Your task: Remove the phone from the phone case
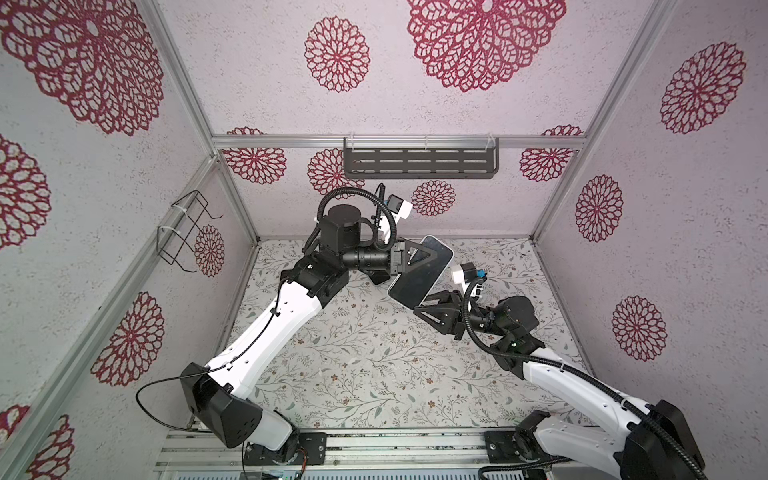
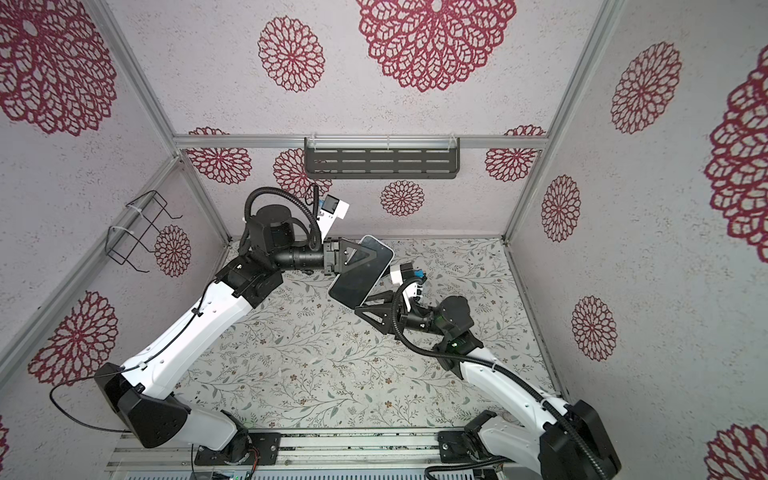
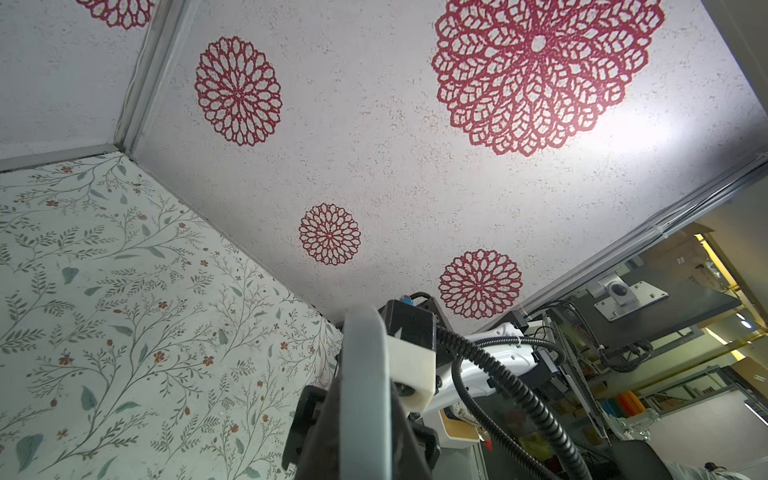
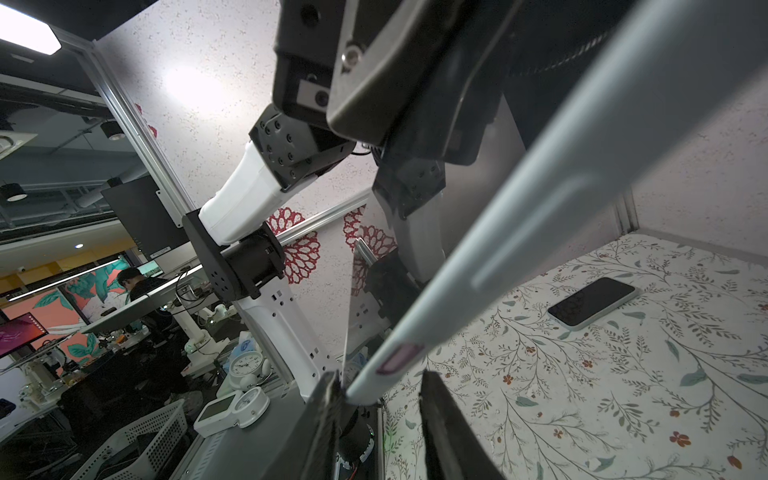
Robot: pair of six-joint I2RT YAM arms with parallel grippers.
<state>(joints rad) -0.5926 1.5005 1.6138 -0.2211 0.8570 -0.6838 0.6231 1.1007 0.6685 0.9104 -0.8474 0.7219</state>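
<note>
The phone (image 1: pixel 419 270) (image 2: pixel 359 270), dark screen up, hangs tilted above the table in its pale grey-blue phone case (image 4: pixel 561 199). My left gripper (image 1: pixel 428 257) (image 2: pixel 361 253) is shut on its upper half, one finger across the screen. In the left wrist view the case's edge (image 3: pixel 365 374) runs straight between that gripper's (image 3: pixel 365 415) fingers. My right gripper (image 1: pixel 420 303) (image 2: pixel 362 303) stands open at the lower corner. In the right wrist view that corner sits between the jaws of the right gripper (image 4: pixel 380 386): one finger (image 4: pixel 328 399) touches it, the other (image 4: pixel 436 407) stands apart.
Another dark-screened phone (image 4: pixel 592 301) lies flat on the floral table (image 1: pixel 353 353) near the back wall; it does not show in the top views. A dark slotted shelf (image 1: pixel 419 162) hangs on the back wall and a wire holder (image 1: pixel 183 232) on the left wall.
</note>
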